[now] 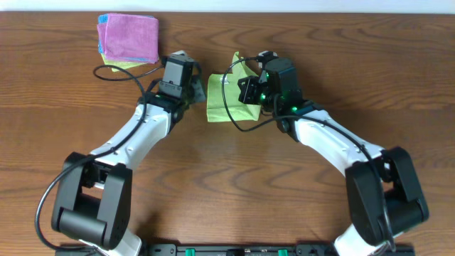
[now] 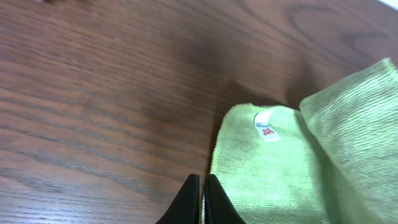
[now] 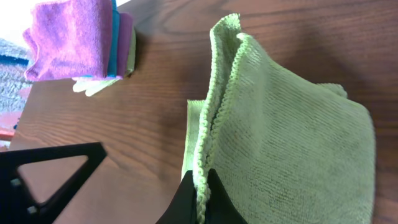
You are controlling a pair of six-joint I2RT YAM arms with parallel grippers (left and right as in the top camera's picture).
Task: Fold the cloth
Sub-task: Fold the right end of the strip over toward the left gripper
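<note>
- Spanning every view, a brown wooden table [image 1: 234, 185] carries 2 white-and-black arms that reach toward its far middle.
- The green cloth [image 3: 292, 124], the thing to be folded, sits between the 2 sets of fingers. Part of it lies flat on the wood and part is raised in a loose flap.
- A stack of pink, blue and yellow cloths [image 1: 129, 39] rests well apart from the work, off beyond the left fingers.
- The right gripper [image 3: 200, 196] has its fingers clamped on a doubled edge of the green cloth. It holds the flap off the table, and the fabric fans out ahead of the tips.
- The left gripper [image 2: 202, 198] has its fingers pressed together low over the wood. The flat layer's edge lies just beside the tips; whether any fabric is caught between them cannot be told.
- A small white label [image 2: 266, 126] shows on the flat layer ahead of the left fingers.
- Likely risks: the right pinch takes only a thin edge, so the flap could slip free. If the left fingers are not pinning the lower layer, it may drag along and the fold may bunch or land crooked.
</note>
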